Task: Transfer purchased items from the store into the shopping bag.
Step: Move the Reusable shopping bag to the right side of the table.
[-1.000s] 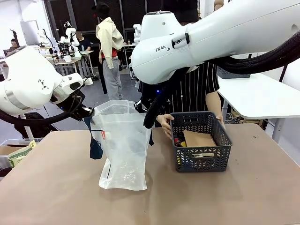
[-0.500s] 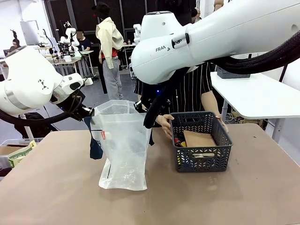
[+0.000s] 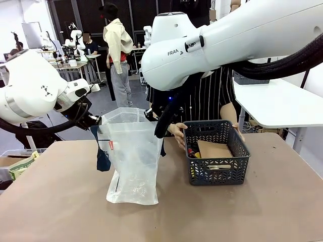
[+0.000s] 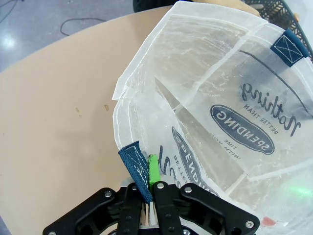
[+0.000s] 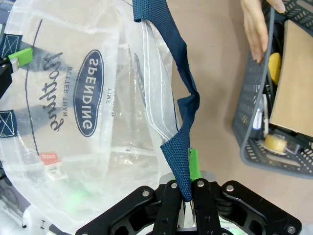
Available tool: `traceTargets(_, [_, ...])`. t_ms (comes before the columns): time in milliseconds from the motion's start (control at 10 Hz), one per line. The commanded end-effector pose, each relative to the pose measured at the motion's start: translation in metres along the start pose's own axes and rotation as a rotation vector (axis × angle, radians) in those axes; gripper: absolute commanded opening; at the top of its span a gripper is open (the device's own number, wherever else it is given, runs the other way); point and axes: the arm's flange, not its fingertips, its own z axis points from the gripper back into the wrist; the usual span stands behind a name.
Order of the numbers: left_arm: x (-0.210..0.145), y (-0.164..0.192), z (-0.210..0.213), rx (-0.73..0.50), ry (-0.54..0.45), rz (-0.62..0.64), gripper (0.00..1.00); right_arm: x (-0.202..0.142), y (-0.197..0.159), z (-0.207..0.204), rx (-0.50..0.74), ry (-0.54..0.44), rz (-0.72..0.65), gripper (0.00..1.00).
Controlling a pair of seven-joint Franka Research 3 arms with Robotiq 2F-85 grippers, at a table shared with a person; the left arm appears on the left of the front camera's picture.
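At the left, the left gripper (image 4: 148, 188) is pinched tight on the rim of the shopping bag (image 3: 132, 151), where a woven navy strap end (image 4: 136, 166) is stitched on. The bag stands upright on the tan table (image 3: 60, 201), just left of the basket, its mouth held open between the two grippers. It is a thin, crinkly, translucent whitish film with black print: script "Nothing", then "BETTER THAN", "SPENDING" inside a dark oval (image 4: 242, 130), and "TIME WITH" below. A small red label (image 5: 48, 157) on its side appears to read "daiso".

The right gripper (image 5: 188, 188) is clamped on the opposite rim beside the twisted navy handle (image 5: 183, 112). Its white arm carries the letters "FRAN" (image 3: 174, 52).

To the right sits the dark grey basket (image 3: 217, 174) with lattice sides, holding a flat brown cardboard piece (image 3: 214, 149), a dark item with a red end (image 3: 190, 151) and a yellow item (image 5: 275, 61). A person's hand (image 3: 177, 132) rests on its left wall.
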Motion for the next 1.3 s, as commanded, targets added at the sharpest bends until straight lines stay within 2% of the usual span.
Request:
traceTargets(0, [0.0027,0.003,0.0009,0.001,0.006,0.002,0.0,-0.0005,-0.0012,0.0022,-0.001,-0.003,-0.002,0.0])
traceTargets(1200, [0.0027,0.003,0.0009,0.001,0.006,0.002,0.0,-0.0005,-0.0012,0.0022,-0.001,-0.003,-0.002,0.0])
